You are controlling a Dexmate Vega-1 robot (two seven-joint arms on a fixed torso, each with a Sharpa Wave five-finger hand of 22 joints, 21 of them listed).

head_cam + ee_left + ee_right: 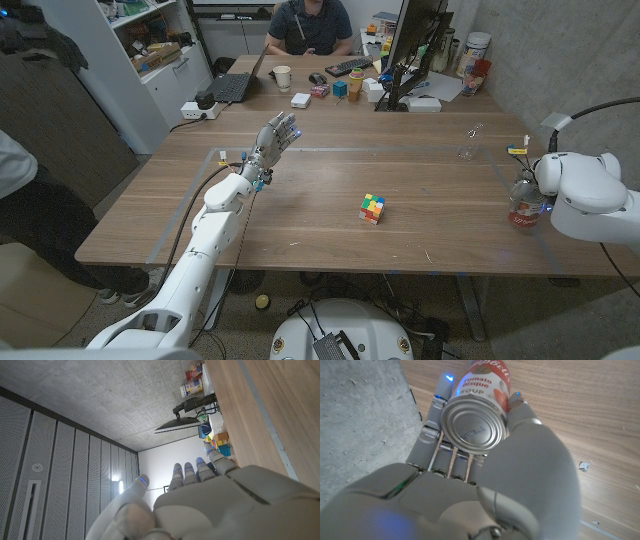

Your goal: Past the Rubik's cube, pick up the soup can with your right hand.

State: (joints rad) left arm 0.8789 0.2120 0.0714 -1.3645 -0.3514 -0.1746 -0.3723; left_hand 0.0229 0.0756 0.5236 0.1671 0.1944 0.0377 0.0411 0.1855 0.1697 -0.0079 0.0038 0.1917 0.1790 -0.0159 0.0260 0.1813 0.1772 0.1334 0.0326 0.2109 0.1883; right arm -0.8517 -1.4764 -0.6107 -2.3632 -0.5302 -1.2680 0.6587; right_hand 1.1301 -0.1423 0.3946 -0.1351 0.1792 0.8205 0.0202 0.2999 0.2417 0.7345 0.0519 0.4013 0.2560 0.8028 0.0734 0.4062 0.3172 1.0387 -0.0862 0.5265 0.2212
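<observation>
Wrapping round the soup can, my right hand is gripping its sides, thumb against fingers, at the table's right edge, well past the Rubik's cube. I'm judging it stiff, fairly heavy and slick-walled, so mid-body grip seems best. My left hand is hovering spread, holding nothing.

The can has a red-and-white label with dark lettering and a bare silver end. The cube shows yellow, green, red, blue and perhaps orange squares. The hands are pale grey with blue-lit fingertips. The table is brown wood grain.
</observation>
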